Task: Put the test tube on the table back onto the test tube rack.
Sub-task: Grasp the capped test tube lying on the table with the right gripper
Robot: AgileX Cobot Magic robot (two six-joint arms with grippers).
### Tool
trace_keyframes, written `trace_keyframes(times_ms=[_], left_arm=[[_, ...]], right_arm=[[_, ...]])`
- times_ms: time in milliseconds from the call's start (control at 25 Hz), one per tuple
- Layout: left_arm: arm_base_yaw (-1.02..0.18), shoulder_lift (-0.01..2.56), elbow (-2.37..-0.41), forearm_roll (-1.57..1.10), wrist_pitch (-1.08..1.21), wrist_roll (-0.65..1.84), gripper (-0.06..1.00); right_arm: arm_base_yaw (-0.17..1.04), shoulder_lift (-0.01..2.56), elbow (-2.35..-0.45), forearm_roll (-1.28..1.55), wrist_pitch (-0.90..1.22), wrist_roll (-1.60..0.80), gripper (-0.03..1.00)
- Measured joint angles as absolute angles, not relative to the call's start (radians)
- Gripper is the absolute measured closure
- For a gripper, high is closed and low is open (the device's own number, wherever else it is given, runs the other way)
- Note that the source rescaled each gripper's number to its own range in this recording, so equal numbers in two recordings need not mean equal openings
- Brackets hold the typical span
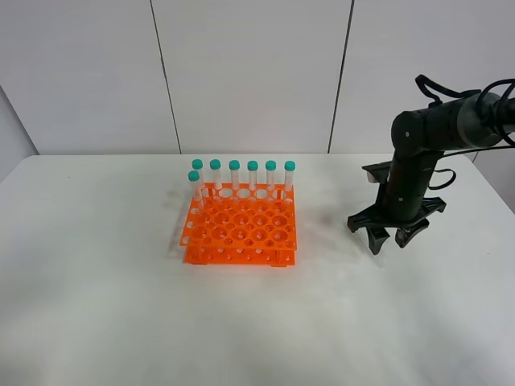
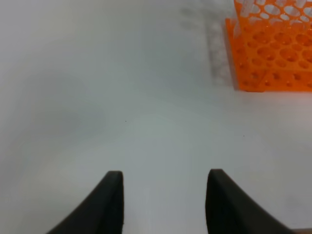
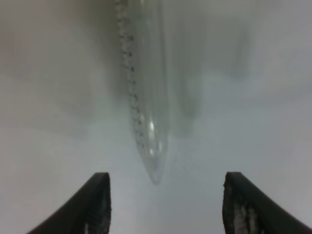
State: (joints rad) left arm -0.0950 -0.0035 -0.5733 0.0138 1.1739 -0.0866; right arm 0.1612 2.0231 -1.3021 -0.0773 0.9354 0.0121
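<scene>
In the right wrist view, the clear test tube point(image 3: 146, 97) lies on the white table point(image 3: 253, 122), its tapered tip pointing toward the camera; its cap is out of frame. My right gripper point(image 3: 165, 209) is open, with the tube's tip just ahead of the gap between its fingers. In the exterior view the right gripper point(image 1: 389, 241) hangs low over the table point(image 1: 121, 281) to the right of the orange rack point(image 1: 241, 225), and the arm partly hides the tube. My left gripper point(image 2: 165, 204) is open and empty over bare table, and the rack point(image 2: 273, 53) lies ahead of it.
Several teal-capped tubes point(image 1: 243, 173) stand along the rack's back row, with one more at its left side. The rack's other holes are empty. The left arm is out of the exterior view.
</scene>
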Motion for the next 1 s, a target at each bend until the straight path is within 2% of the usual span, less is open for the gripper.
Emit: trace_keyframes(times_ms=[1000], left_arm=[[-0.095,-0.004,-0.573,0.014,1.174,-0.087,0.34]], right_arm=[[0.161,2.074,-1.302,-0.025,0.876,-0.010,-0.03]])
